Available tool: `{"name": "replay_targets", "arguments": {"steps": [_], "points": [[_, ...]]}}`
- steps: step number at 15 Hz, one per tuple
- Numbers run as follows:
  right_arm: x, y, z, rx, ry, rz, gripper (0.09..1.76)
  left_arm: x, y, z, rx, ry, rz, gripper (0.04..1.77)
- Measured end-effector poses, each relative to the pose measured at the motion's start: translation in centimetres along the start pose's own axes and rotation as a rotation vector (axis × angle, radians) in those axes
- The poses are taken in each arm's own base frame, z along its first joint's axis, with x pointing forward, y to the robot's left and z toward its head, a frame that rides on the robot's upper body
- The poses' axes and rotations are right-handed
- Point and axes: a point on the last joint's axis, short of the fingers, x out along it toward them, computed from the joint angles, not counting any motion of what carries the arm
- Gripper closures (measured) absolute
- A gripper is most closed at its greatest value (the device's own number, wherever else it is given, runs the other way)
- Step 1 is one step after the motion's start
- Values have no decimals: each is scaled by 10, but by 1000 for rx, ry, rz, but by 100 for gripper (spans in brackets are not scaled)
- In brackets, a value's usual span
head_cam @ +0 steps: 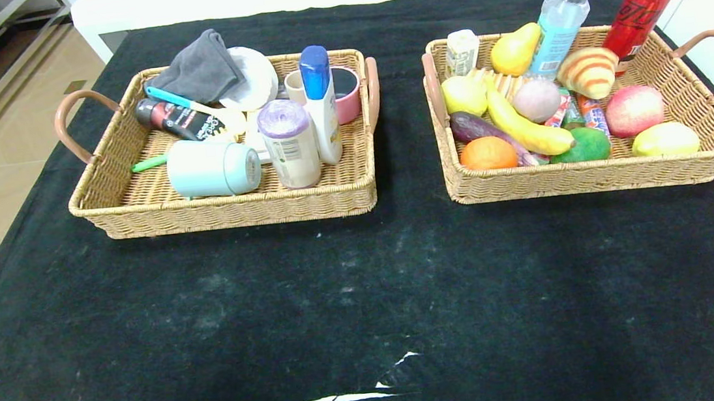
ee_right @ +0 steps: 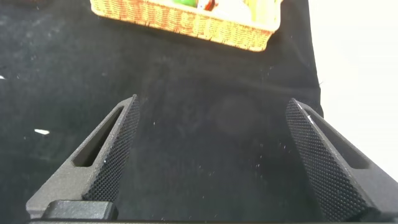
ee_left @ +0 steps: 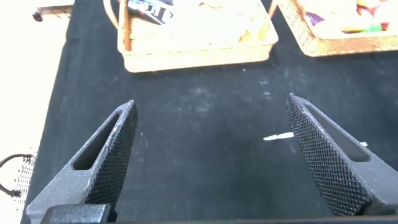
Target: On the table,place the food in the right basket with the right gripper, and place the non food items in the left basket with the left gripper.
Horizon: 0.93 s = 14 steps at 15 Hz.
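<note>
On the black table (head_cam: 367,304), 2 baskets sit filled; left gripper (ee_left: 211,155) and right gripper (ee_right: 211,155) jaws gape wide, empty.

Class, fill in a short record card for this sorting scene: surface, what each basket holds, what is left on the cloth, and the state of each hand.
surface: black cloth
left basket: grey cloth, mint cup on its side, blue-capped bottle, pink cup
right basket: banana, orange, pear, red can, water bottle
loose items on cloth: none visible
left hand: open, empty, above cloth
right hand: open, empty, above cloth
</note>
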Motion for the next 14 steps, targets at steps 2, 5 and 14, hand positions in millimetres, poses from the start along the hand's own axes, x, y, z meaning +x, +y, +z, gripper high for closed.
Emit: {"name": "replay_targets", "arguments": {"steps": [2,5,14], "points": [[-2,2,-9,1,2,3,14,-1,0,-2,11,24,-1,9],[-1,5,-28,3,26,2,14,0,0,-3,5,20,16,9],[0,12,-64,37,-54,45,14,5,11,-73,-6,35,-4,9]]}}
